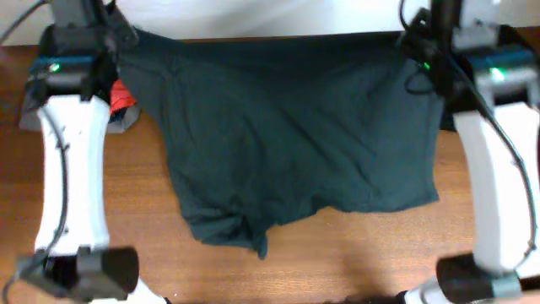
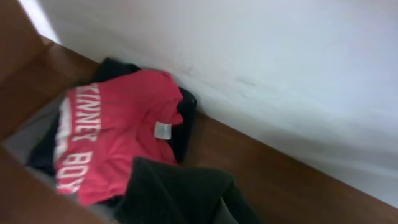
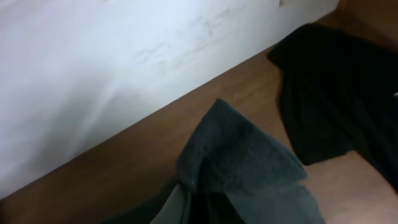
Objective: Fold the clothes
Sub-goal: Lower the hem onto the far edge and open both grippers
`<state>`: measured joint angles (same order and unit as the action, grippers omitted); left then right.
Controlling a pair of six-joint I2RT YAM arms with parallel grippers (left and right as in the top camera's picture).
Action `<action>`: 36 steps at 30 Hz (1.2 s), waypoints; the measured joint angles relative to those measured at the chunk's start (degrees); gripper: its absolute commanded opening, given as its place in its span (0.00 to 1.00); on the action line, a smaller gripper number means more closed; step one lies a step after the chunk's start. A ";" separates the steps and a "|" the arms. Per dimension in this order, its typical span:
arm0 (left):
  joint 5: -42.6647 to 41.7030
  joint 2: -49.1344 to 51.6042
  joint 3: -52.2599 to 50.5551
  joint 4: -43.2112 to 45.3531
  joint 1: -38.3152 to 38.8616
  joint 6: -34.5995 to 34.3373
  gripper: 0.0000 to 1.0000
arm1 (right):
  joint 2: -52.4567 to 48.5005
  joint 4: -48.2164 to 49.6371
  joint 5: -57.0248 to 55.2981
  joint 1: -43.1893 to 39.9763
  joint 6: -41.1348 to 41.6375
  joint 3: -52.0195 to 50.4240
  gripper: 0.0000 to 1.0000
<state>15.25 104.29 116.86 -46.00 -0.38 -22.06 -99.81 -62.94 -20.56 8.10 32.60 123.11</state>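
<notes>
The black T-shirt (image 1: 287,135) is held up by its far edge over the table (image 1: 354,253), plain dark side up, with no lettering showing. Its near hem is bunched at the front left. My left gripper (image 1: 121,40) is at the shirt's far left corner and my right gripper (image 1: 419,46) is at its far right corner. In the left wrist view dark cloth (image 2: 174,193) covers the jaws. In the right wrist view a fold of the shirt (image 3: 249,162) is bunched over the jaws (image 3: 205,208), with a separate black cloth lying beyond (image 3: 336,93).
A red tee with white lettering (image 2: 112,130) lies on a grey and dark pile (image 2: 25,140) at the far left, also showing in the overhead view (image 1: 122,95). A white wall (image 3: 93,62) runs along the table's back edge.
</notes>
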 measured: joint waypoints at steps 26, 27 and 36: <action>-7.65 5.88 0.04 -13.00 4.92 5.11 0.99 | -8.81 -9.01 2.93 -7.37 -3.87 -0.17 0.99; -9.29 4.50 0.13 -15.45 5.25 5.18 0.99 | -8.31 -10.25 3.67 -7.37 -3.91 -0.17 0.99; -19.96 2.73 0.57 -36.28 8.07 5.16 0.99 | -7.37 -17.99 9.46 -7.37 -3.96 -0.15 0.99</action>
<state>-4.71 107.02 117.43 -82.28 7.68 -16.91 -107.18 -80.93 -11.09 0.73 28.64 122.96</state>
